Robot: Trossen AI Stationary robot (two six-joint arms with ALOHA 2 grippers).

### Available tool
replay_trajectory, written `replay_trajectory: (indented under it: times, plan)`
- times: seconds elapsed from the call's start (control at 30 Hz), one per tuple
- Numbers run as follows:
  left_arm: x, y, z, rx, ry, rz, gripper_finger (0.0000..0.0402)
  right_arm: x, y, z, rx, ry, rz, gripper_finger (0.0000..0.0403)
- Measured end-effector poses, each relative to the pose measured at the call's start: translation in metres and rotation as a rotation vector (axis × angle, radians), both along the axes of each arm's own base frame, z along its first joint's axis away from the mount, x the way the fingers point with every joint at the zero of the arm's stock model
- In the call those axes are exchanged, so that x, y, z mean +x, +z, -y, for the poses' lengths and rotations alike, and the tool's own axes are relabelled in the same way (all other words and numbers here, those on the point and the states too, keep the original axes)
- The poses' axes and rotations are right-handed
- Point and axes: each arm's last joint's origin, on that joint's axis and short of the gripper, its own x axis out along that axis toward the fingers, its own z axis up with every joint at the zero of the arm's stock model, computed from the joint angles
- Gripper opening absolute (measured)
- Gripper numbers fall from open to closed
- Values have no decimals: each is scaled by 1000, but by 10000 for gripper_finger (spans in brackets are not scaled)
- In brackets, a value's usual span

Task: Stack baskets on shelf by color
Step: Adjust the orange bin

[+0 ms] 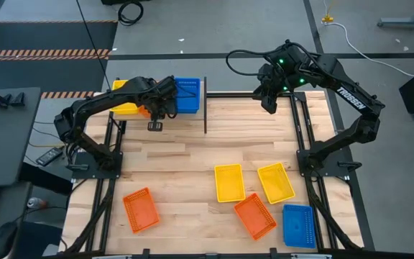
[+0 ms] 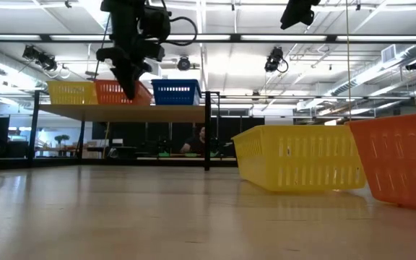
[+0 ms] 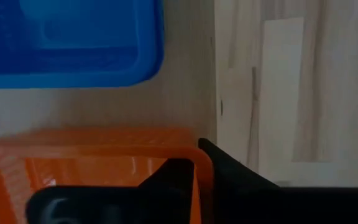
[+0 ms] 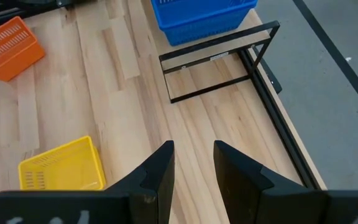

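Three baskets stand in a row on the shelf (image 2: 157,113) at the far left: yellow (image 2: 71,92), orange (image 2: 107,92) and blue (image 2: 175,92), each resting on its bottom. My left gripper (image 3: 191,155) reaches down over the orange basket (image 3: 104,168) and is shut on its wall. My right gripper (image 4: 194,146) hangs high over the table's far right (image 1: 268,101), open, with nothing between its fingers. My left gripper pinches the orange basket's near wall (image 3: 202,177), close to the corner beside the blue basket. One finger (image 3: 166,183) is inside the basket and one (image 3: 235,177) outside. The fingers come from above, pointing steeply down. In the low view the basket sits level on the shelf.
On the table lie an orange basket (image 1: 141,210) at the near left, two yellow baskets (image 1: 229,182) (image 1: 275,182), another orange one (image 1: 254,216) and a blue one (image 1: 298,225) at the near right. The shelf's black leg (image 1: 205,108) stands right of the blue basket.
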Motion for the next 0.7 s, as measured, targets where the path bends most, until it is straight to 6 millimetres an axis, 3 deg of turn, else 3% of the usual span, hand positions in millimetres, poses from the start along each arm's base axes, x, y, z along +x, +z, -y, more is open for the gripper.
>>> replay_trajectory:
  times: [0.2,0.4,0.7]
  plan:
    - [1,0,0,8,-24,3,6,0,0,0,5,-6,1,119]
    - [1,0,0,10,-21,3,18,0,0,0,5,-6,1,119]
    - [6,3,-4,50,80,82,6,0,0,0,5,-6,1,119]
